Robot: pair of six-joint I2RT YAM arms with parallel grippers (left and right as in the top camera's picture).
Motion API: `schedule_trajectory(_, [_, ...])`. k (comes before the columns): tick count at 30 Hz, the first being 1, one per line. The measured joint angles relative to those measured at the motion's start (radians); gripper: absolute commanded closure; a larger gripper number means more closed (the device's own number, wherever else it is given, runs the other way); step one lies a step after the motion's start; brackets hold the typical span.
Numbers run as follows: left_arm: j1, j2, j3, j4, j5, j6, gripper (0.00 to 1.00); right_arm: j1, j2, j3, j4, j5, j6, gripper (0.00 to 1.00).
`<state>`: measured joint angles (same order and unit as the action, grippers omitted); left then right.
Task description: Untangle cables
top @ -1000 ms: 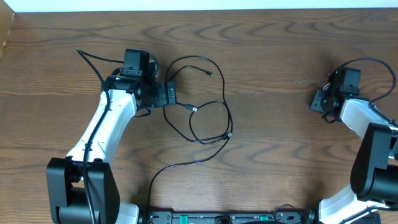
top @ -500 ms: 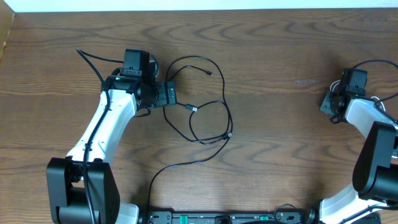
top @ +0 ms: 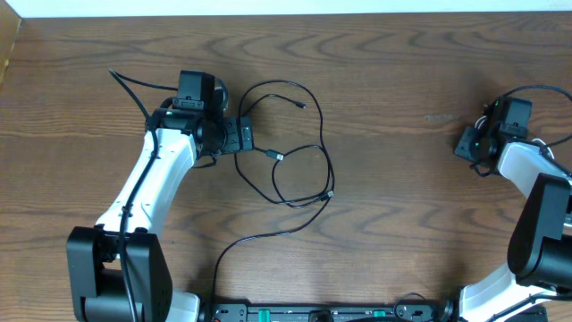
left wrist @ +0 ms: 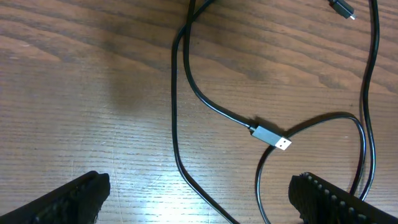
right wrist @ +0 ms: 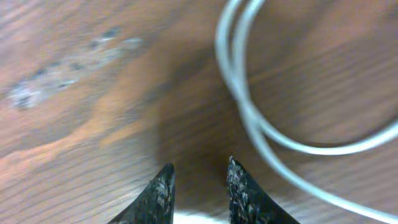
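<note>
cables (left wrist: 270, 137) loop by spread left hand (left wrist: 199, 183); right hand (right wrist: 199, 173), barely parted, well apart

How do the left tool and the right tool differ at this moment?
The left tool has its fingers wide apart; the right tool has its fingers parted only narrowly. The left tool hangs over the looping black cables; the right tool faces a white cable, which lies ahead of its fingertips and also shows between them. What they share: both hold nothing.
</note>
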<state>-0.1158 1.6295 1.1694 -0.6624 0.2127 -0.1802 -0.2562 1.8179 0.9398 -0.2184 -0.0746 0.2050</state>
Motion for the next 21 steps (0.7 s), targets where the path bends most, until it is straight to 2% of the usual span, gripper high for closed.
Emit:
schedule_trajectory(4, [0.0,0.0,0.0,0.0,0.0,0.0,0.02,0.0,0.001,0.0,0.001,-0.061,0.0,0.76])
schedule_trajectory(9, [0.0,0.0,0.0,0.0,0.0,0.0,0.02,0.0,0.003,0.0,0.0,-0.107,0.0,0.83])
schedule_trajectory(11, [0.0,0.0,0.0,0.0,0.0,0.0,0.02,0.0,0.006,0.0,0.007,-0.158,0.001,0.88])
schedule_trajectory(16, [0.0,0.0,0.0,0.0,0.0,0.0,0.02,0.019,0.024,-0.004,0.022,-0.301,0.004,0.94])
schedule_trajectory(21, [0.0,0.0,0.0,0.0,0.0,0.0,0.02,0.078,0.029,-0.011,0.023,-0.379,0.006,0.95])
